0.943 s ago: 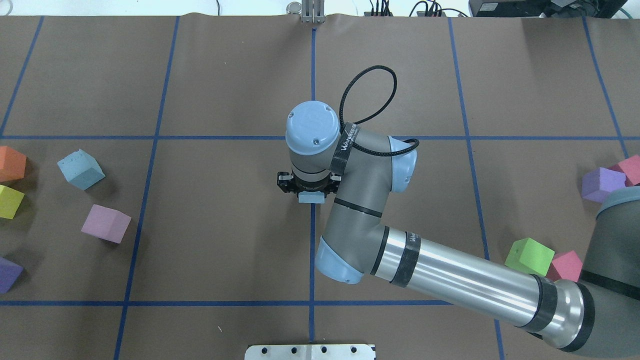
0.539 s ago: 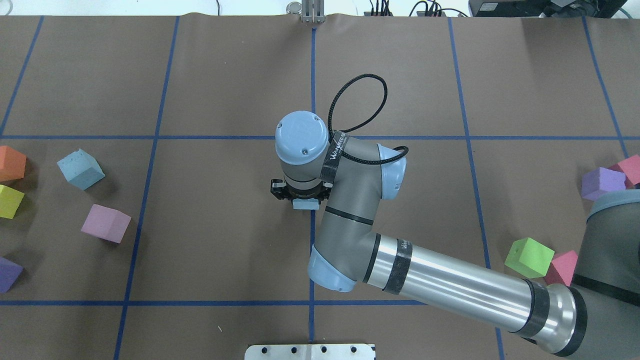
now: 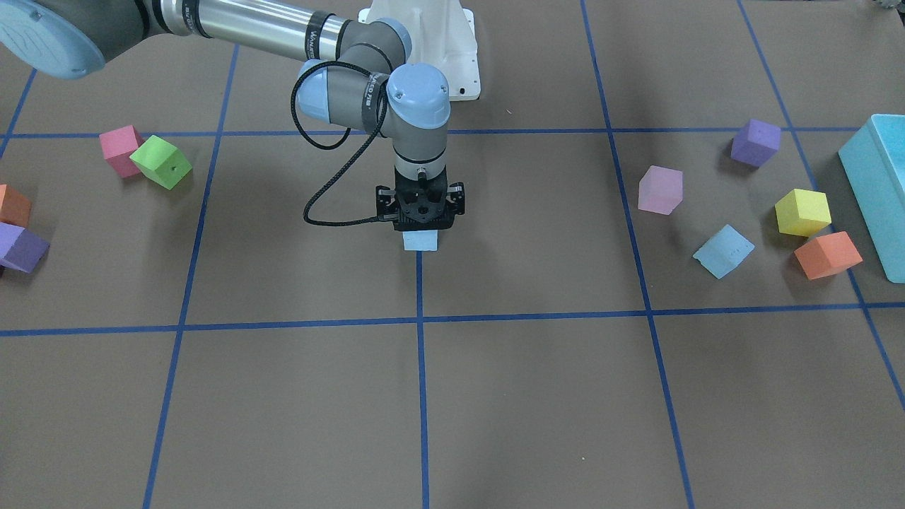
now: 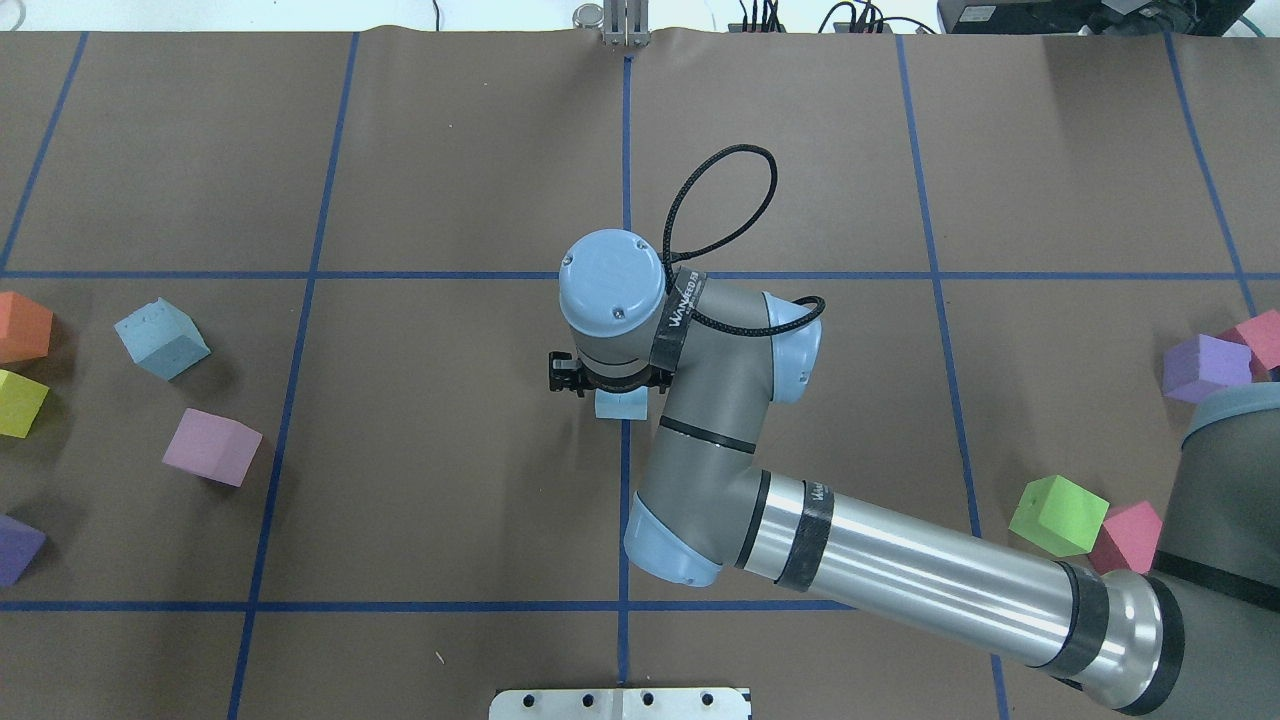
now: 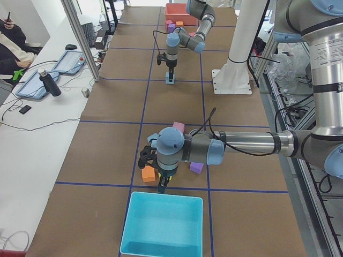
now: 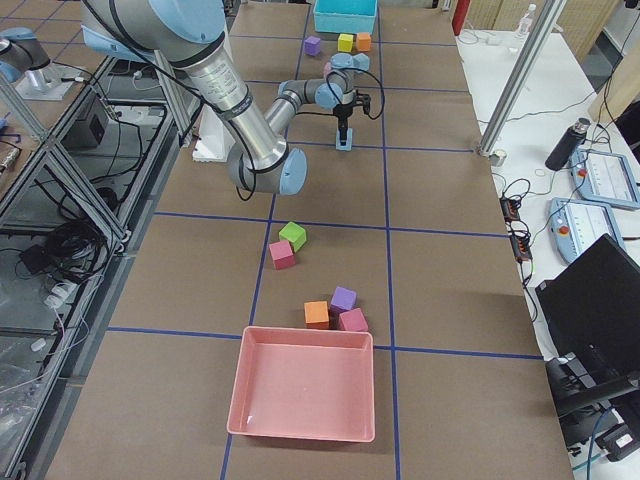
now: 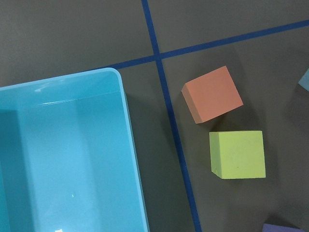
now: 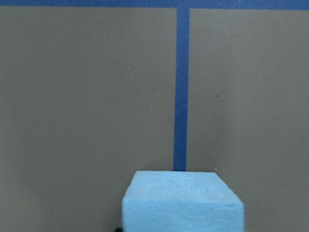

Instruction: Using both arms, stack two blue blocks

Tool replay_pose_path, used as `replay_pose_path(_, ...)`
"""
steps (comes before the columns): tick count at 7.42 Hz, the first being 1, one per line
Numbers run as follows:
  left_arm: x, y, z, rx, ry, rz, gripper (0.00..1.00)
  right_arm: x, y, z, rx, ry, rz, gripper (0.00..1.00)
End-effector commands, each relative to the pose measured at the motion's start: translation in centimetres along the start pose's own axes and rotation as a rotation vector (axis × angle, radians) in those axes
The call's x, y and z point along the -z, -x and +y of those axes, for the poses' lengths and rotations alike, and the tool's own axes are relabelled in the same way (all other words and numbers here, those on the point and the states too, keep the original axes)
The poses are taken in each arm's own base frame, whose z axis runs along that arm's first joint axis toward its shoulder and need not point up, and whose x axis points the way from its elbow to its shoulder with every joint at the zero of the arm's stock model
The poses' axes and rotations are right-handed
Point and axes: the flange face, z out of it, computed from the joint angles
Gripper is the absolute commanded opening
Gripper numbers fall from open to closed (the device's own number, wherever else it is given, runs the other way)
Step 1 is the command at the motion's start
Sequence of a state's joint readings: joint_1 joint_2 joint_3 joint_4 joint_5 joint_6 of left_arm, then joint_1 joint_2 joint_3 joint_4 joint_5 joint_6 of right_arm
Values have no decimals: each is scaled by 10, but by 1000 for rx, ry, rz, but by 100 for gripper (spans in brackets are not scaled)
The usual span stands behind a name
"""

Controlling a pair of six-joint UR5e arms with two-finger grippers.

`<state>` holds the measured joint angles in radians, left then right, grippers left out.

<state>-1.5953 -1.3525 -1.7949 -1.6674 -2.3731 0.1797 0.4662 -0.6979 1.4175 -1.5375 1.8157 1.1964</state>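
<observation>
My right gripper (image 3: 421, 225) points straight down at the table's centre, opening to let go of a sky-blue block (image 3: 421, 241). The block sits at or just above the paper beside the blue centre line. It also shows in the overhead view (image 4: 620, 403) and fills the bottom of the right wrist view (image 8: 182, 200). The second blue block (image 4: 160, 338) lies tilted on the table's left side, also seen from the front (image 3: 722, 251). My left gripper (image 5: 161, 184) hangs over the cubes beside the teal box (image 5: 163, 230). I cannot tell whether it is open or shut.
On the left lie a pink cube (image 4: 212, 447), an orange cube (image 7: 212, 94), a yellow cube (image 7: 237, 154) and a purple cube (image 4: 15, 548). On the right lie green (image 4: 1058, 515), red-pink (image 4: 1130, 535) and purple (image 4: 1205, 368) cubes. A red tray (image 6: 305, 395) stands at the right end.
My right arm swung a little left and then back right, carrying the blue block with it. The block stays near the centre line. The other cubes have not moved.
</observation>
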Motion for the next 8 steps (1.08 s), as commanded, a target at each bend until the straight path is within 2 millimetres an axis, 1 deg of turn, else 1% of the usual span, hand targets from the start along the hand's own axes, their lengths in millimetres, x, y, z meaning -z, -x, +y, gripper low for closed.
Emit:
replay_pose_path(1, 5, -4, -8, -12, -11, -2, 98, 85, -17, -40, -5, -54, -113, 99)
replay_pose_path(2, 9, -7, -13, -19, -20, -4, 98, 118, -44, -69, -11, -60, -122, 99)
replay_pose_path(3, 20, -16, -37, -53, -51, -9, 98, 135, -90, -96, 48, -83, -94, 99)
replay_pose_path(4, 38, -28, -78, -97, -94, -18, 98, 140, -158, -121, 114, -91, -67, 99)
replay_pose_path(5, 48, -38, -111, -121, -113, -18, 98, 144, -223, -146, 188, -68, -55, 99)
replay_pose_path(6, 52, -57, -123, 29, -129, 57, 98, 137, -288, -157, 250, -56, -13, 99)
replay_pose_path(7, 56, -101, -161, 138, -131, 103, 98, 135, -335, -159, 270, -58, 25, 100)
replay_pose_path(8, 32, -145, -182, 166, -81, 118, 98, 143, -394, -166, 209, -65, 57, 100)
